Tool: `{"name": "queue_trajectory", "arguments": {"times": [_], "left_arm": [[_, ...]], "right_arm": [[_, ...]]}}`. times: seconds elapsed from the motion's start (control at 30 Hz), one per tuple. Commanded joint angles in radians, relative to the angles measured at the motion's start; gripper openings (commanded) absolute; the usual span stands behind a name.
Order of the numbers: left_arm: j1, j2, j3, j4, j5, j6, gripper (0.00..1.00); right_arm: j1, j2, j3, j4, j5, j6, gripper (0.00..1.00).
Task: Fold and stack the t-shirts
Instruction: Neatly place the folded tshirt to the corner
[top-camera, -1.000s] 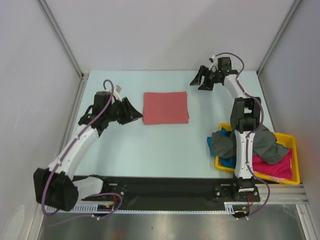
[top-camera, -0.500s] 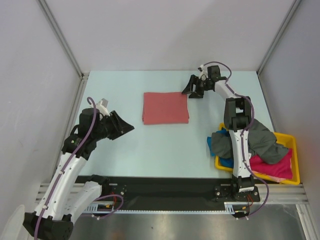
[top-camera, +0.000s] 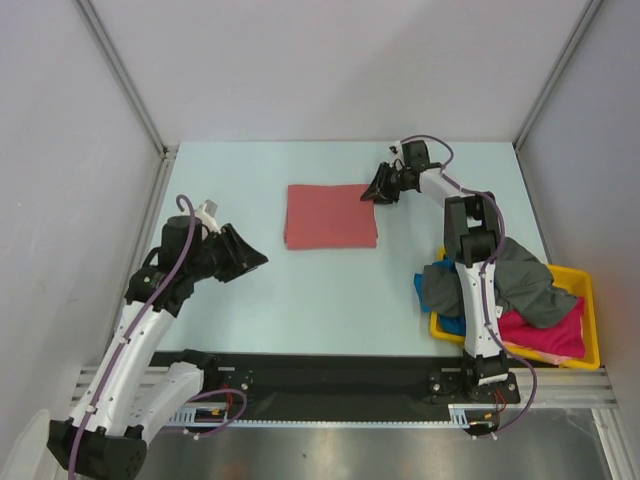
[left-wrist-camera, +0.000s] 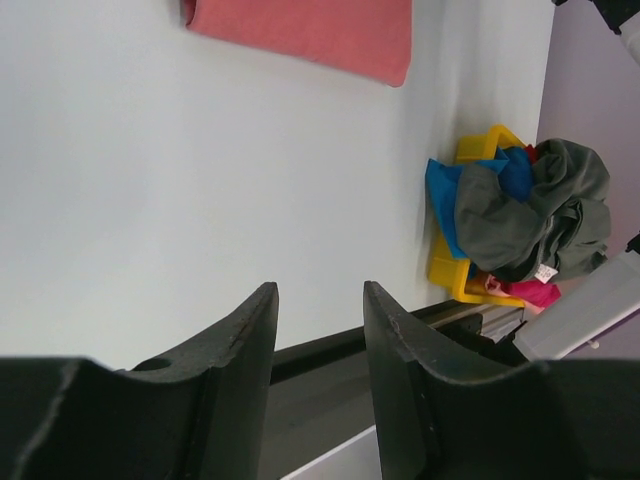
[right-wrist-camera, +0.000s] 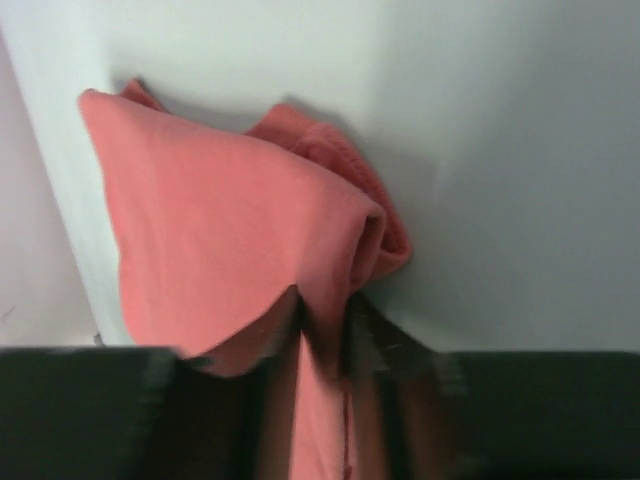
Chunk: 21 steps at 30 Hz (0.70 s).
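Folding looks done only for the salmon-red tee (top-camera: 331, 215), flat mid-table with a corner pinched by the right gripper (top-camera: 375, 192); the left gripper (top-camera: 258, 258) hangs empty, jaws parted, and the other tees (top-camera: 520, 285) wait heaped in the yellow tray (top-camera: 594, 335).

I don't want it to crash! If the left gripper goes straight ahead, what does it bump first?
Probably bare table; the left gripper aims between the red shirt and the yellow tray, though depth is unclear.

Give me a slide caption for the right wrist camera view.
Right fingers pinch a raised corner of the folded red shirt above the pale table.
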Motion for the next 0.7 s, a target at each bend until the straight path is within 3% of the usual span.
{"name": "queue_trajectory", "arguments": {"times": [0.0,0.07,0.17,0.37,0.5,0.67], "left_arm": [[-0.004,-0.002,0.063,-0.040,-0.001,0.015,0.45],[-0.004,0.000,0.072,-0.066,-0.006,0.025,0.45],[-0.004,0.016,0.075,-0.098,-0.013,0.044,0.45],[-0.004,0.027,0.031,-0.154,-0.052,0.117,0.45],[-0.011,0.027,-0.026,-0.169,-0.064,0.180,0.45],[-0.100,0.047,-0.057,-0.157,-0.144,0.237,0.46]], "right_arm": [[0.012,0.032,0.055,-0.080,0.089,-0.004,0.23],[0.010,0.024,0.087,-0.143,0.165,-0.061,0.00],[-0.004,0.015,0.147,-0.238,0.222,-0.124,0.00],[-0.057,0.003,0.309,-0.443,0.481,-0.410,0.00],[-0.125,-0.014,0.337,-0.465,0.558,-0.561,0.00],[-0.188,0.010,0.403,-0.459,0.641,-0.795,0.00]]}}
